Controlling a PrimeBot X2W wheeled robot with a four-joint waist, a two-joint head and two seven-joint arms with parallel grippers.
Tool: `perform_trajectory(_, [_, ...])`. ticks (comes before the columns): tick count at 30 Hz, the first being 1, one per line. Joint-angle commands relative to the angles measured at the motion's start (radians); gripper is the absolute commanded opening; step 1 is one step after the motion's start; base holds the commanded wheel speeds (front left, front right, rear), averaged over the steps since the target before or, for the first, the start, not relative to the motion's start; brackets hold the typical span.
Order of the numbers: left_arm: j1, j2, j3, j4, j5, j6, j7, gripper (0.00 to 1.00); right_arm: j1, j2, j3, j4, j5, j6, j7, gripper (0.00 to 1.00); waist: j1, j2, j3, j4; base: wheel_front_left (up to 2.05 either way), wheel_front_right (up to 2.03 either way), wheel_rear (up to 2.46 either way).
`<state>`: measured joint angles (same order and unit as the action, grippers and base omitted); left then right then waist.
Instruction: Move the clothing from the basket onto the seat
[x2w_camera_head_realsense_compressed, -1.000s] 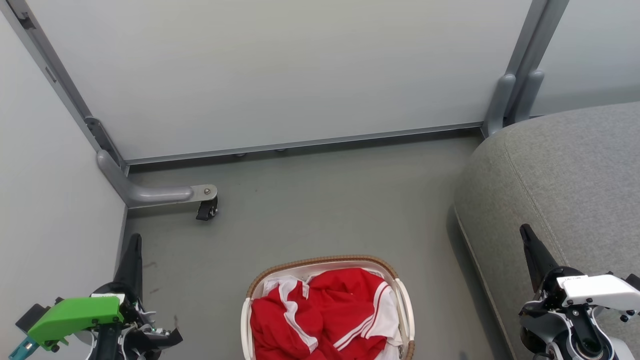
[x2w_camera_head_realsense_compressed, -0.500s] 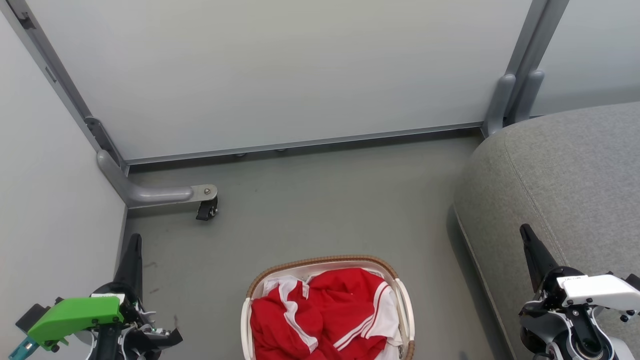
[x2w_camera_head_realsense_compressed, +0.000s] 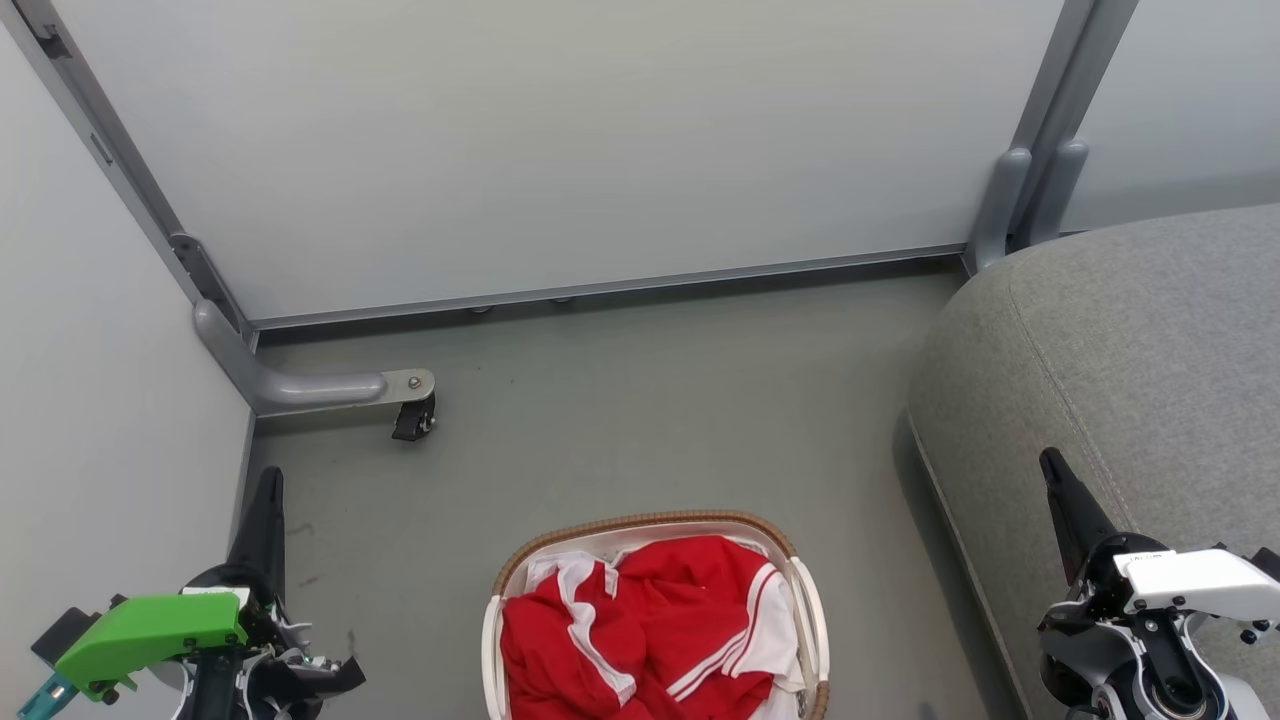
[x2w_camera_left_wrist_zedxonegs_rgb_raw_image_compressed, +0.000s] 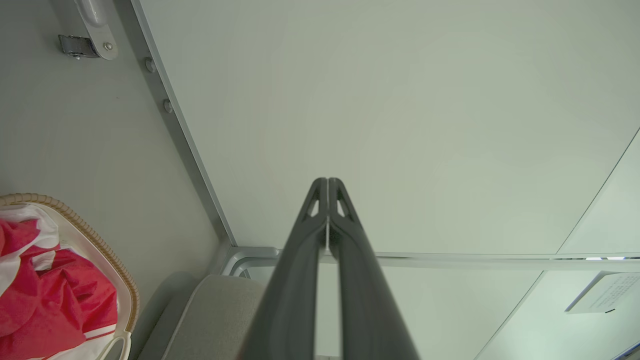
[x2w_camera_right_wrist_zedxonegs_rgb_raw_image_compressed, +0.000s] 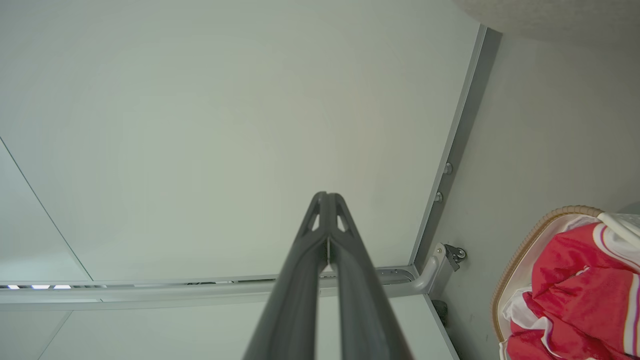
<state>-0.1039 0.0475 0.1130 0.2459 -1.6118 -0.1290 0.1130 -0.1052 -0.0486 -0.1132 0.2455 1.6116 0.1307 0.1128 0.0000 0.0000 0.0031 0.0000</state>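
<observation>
While your left tool (x2w_camera_head_realsense_compressed: 268, 478) and right tool (x2w_camera_head_realsense_compressed: 1048, 458) hang closed and empty, the crumpled red-and-white garment (x2w_camera_head_realsense_compressed: 650, 630) sits in the oval white brown-rimmed plastic basket (x2w_camera_head_realsense_compressed: 640, 521) beside the grey fabric seat (x2w_camera_head_realsense_compressed: 1150, 340), where a deep grab could hook the rim and drag the basket along.

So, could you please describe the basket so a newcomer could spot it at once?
Start at the large grey seat on the right; the basket stands on the floor to its left. It is oval and white with a brown woven rim, holding crumpled red-and-white clothing.
</observation>
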Motion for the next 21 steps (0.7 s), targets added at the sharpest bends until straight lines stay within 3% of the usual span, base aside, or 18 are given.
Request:
perform_trajectory(1, [-0.013, 0.009, 0.002, 0.000, -0.001, -0.007, 0.001, 0.00, -0.009, -0.006, -0.002, 0.001, 0.001, 0.003, 0.002, 0.00, 0.0000, 0.0000, 0.000, 0.000, 0.00, 0.00, 0.00])
perform_trajectory(21, [-0.013, 0.009, 0.002, 0.000, -0.001, -0.007, 0.001, 0.00, -0.009, -0.006, -0.002, 0.001, 0.001, 0.003, 0.002, 0.00, 0.0000, 0.0000, 0.000, 0.000, 0.00, 0.00, 0.00])
